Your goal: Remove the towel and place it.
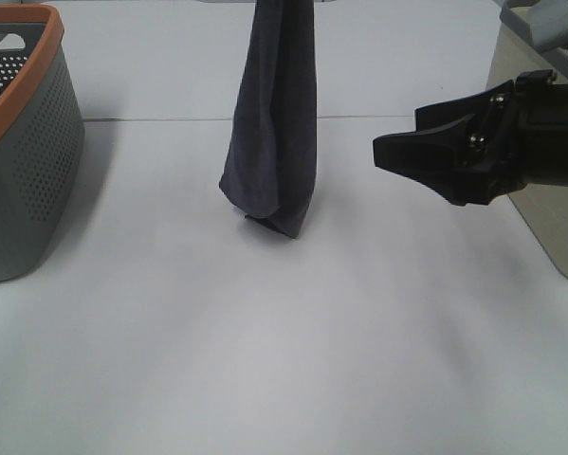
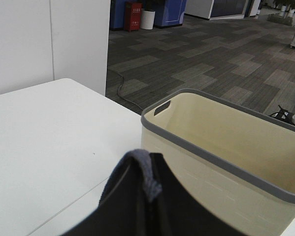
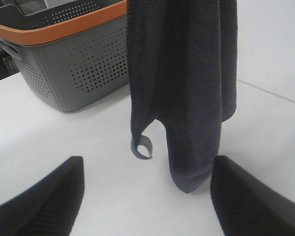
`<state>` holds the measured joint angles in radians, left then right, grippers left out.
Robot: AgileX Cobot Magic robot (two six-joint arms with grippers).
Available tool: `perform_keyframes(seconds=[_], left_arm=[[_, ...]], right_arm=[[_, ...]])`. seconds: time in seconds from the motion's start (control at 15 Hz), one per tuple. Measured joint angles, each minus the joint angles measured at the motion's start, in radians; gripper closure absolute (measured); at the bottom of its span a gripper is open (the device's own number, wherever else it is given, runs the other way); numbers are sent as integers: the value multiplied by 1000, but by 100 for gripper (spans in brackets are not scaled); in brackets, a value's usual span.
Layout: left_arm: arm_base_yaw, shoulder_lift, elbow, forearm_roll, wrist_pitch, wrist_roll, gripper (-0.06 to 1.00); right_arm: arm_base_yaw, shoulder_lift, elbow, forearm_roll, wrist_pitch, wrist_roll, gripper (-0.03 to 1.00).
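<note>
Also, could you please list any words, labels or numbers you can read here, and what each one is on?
No text here can be read.
Red cabinet in the far background: pale marks on its front, too blurred to read.
Towel tag: no legible print.

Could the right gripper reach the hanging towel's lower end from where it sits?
Probably yes. The right gripper is open, its fingers point at the towel, and nothing stands in the gap between them.
</note>
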<state>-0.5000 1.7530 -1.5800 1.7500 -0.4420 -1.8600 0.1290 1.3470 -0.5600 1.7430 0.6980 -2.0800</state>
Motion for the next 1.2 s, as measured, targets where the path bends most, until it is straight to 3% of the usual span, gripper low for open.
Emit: perform_keyframes(seconds=[0.07,0.2,0.27,0.33,0.47,0.87,1.2], left_arm=[[-31,0,0,-1,37,0,94],[-71,0,0,-1,116,0,94],[-71,0,0,-1,116,0,94],[-85,0,0,-2,130,0,94],[-89,0,0,-2,129,0,94],[-89,0,0,-2,128,0,94],[-89,0,0,-2,108,0,94]], right_arm=[[40,21,-7,-1,-24,0,25],[157,64,-47,-2,-176,-19,25],[157,64,-47,-2,-176,-19,25],[219,132,-105,-5,-320,-27,25],[226,204,-154,-2,-314,-27,25],[230,385,-241,-1,-179,0,27],[280,491,-325,1,-211,1,28]])
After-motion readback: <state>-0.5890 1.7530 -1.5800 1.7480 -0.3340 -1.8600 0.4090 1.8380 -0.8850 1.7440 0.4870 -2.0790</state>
